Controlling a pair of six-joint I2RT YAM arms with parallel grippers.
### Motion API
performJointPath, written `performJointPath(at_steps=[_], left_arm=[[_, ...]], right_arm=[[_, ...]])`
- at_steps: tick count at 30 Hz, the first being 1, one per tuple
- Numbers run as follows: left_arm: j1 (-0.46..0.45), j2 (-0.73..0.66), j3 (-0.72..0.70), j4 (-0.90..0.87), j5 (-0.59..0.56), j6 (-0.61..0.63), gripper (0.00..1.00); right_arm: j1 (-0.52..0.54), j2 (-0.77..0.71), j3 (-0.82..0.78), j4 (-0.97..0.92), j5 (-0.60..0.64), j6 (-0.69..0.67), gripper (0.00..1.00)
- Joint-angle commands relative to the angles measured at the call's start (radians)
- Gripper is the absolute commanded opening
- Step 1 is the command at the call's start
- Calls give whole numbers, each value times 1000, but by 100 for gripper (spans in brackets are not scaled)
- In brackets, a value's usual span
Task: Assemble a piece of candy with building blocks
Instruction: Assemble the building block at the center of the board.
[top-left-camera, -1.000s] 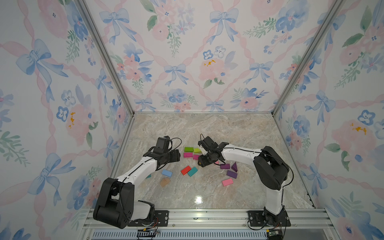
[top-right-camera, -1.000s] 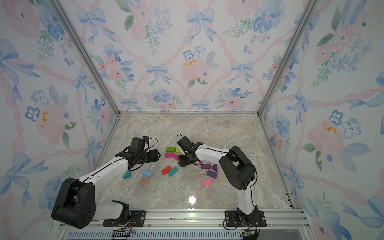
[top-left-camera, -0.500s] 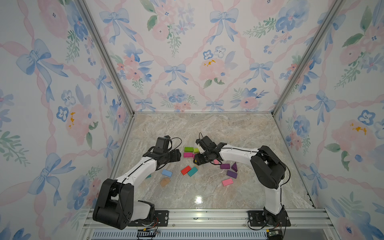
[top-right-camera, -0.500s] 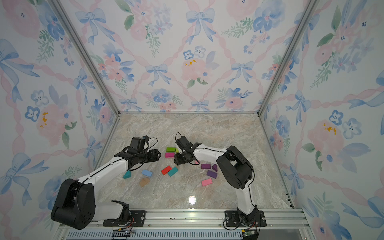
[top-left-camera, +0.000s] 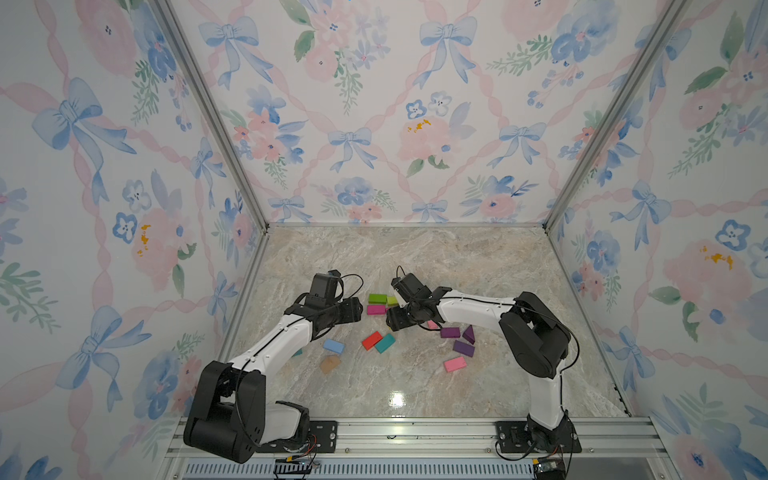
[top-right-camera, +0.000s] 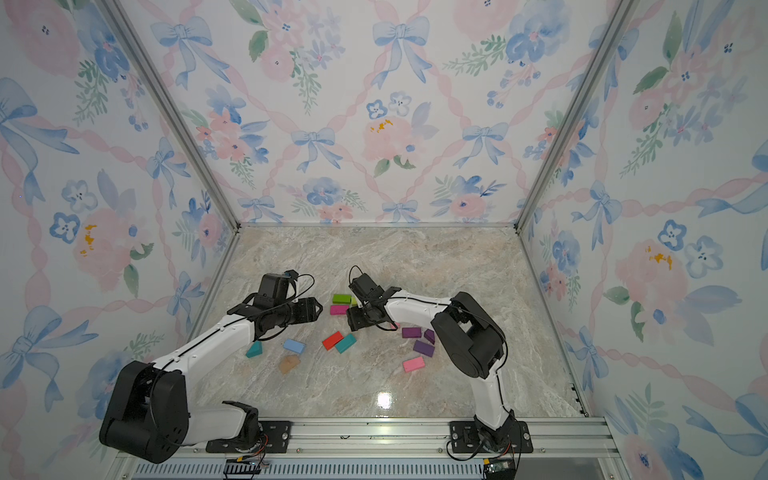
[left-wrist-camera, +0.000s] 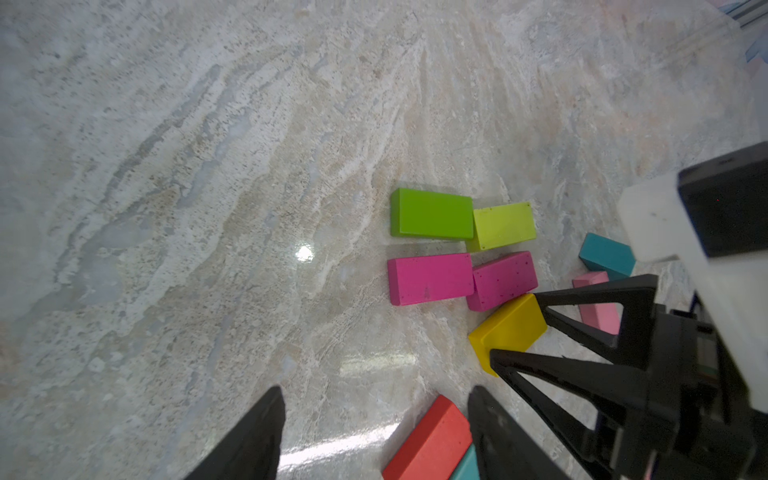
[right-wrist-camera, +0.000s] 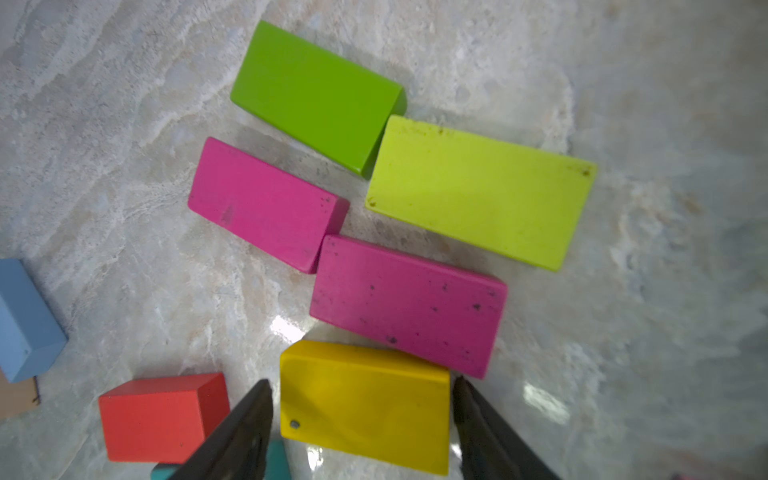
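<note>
No text, label, brand, number or sign can be read in any view. Faces of the building blocks (right-wrist-camera: 409, 305) are plain colour; the magenta and lime ones carry only dark specks. The walls (top-left-camera: 374, 124) carry a flower-and-bow pattern with no lettering.

Twin high overhead views; wrist cameras close over one shared group of coloured blocks
</note>
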Motion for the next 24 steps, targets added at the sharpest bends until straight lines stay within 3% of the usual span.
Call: performJointPath(at_steps=[1,6,10,17,24], left_arm=[[-1,-34,-8,11,22,0,73],[-26,-77,-34,7,26,-35,74],[-94,-99,-102,2,15,-111,74],[-249,-131,-174,2,-122,-291,75],[-334,-86,-178,4,-177,-417,74]], right_arm=[[4,8,-44,-122,50,0,72],[6,-67,-68,-116,47,-7,76],[-7,-224,-163,-80,43,-22,82],[-55,-406,-293,-78,-23,-163,99],[-61,-445,-362,11,-57,-187,99]])
